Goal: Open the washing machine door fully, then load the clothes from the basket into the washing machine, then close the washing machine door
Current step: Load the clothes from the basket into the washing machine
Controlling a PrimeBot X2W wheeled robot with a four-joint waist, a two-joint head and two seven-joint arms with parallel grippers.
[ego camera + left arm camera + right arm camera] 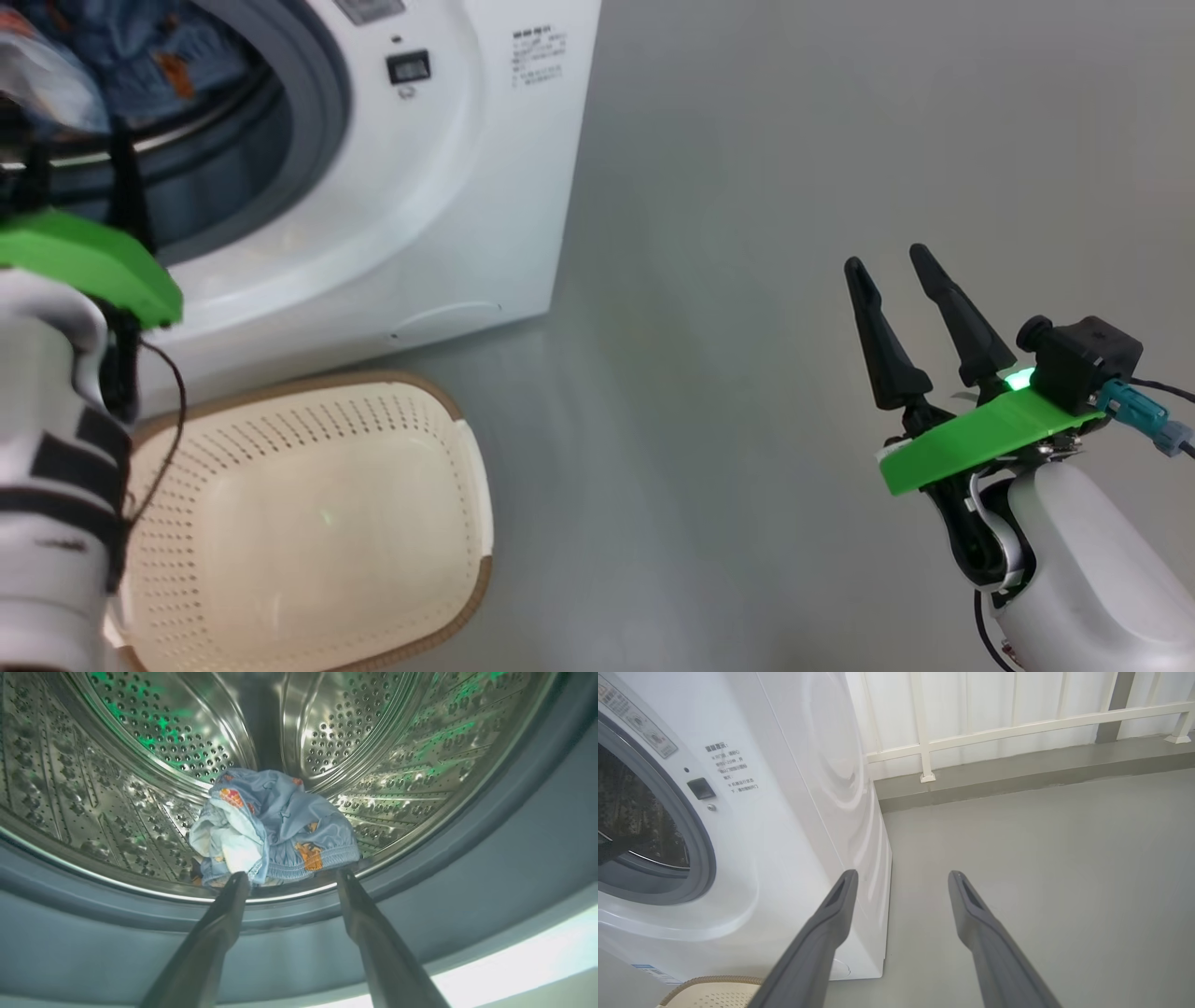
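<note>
1. The soft light-blue garment with small orange prints (280, 816) lies crumpled on the floor of the perforated steel drum (154, 728), at the front, just behind the grey rubber gasket (467, 868). A pale cream fold shows at its 8 o'clock side. I cannot tell whether that is the second garment or a lining.
2. My left gripper (292, 876) has its two dark fingers spread wide and empty. The bundle sits at 12 o'clock from the tips, just beyond them.
3. My right gripper (887, 261) is also wide open and holds nothing. It hangs over the grey floor (794, 140), at 4 o'clock in the head view and well apart from the big white boxy washing machine (448, 187).
4. The cream-white perforated plastic basket with the brown rim (308, 523), at 7 o'clock, looks bare inside.
5. The cloth should be light, limp and a bit slick. If it needs pushing deeper, I would pinch a thick bunched fold near the elastic hem, not a single layer.
6. I judge that closing the washing machine door comes next. It is rigid and hinged, so I would push on its outer rim.
</note>
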